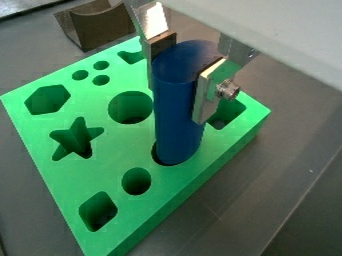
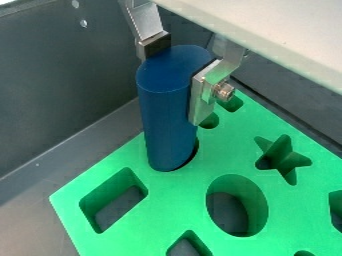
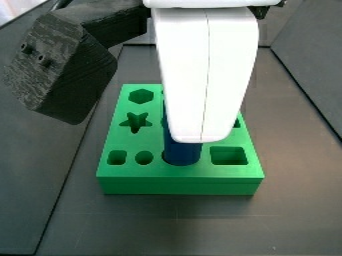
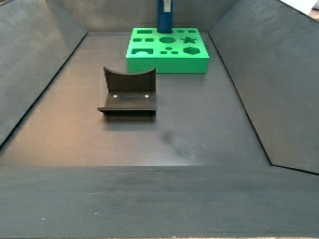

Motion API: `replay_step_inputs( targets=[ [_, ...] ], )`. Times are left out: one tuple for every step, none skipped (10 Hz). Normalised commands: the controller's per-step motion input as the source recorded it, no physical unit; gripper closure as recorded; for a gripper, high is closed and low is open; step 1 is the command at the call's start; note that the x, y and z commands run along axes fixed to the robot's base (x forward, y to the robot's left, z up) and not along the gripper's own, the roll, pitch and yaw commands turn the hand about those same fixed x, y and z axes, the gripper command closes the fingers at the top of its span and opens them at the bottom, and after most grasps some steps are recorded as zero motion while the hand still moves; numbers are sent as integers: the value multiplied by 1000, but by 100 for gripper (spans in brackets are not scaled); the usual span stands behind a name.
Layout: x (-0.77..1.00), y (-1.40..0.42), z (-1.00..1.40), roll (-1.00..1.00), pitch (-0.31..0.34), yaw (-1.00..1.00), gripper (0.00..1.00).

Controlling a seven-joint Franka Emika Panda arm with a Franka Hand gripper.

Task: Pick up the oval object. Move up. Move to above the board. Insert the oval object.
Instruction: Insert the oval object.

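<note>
My gripper [image 1: 187,62] clamps the tall blue oval object [image 1: 177,105], its lower end just over a hole of the thick green board [image 1: 80,180] near frame centre

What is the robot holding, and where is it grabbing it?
The gripper holds the blue oval object by its upper end, its lower end just over a hole of the green board.

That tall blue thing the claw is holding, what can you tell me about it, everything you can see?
The oval object is a plain, smooth blue peg with rounded sides and a flat top, plastic by the look of it. It stands upright, its lower end just over a hole in the green board, near one edge. The gripper is shut on its upper part, one silver finger pressed on each side. In a side view only its base shows beneath the white arm.
</note>
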Motion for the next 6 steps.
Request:
replay_step_inputs(
  targets=[
    [0,-49,-440,53,-63,0,100],
    [0,0,-366,164,-7,6,100],
    [-51,0,-271,133,0,6,100],
    [-89,14,-197,74,0,0,100],
    [-223,0,-91,81,0,0,100],
    [-226,46,-137,79,0,0,100]
  ],
)
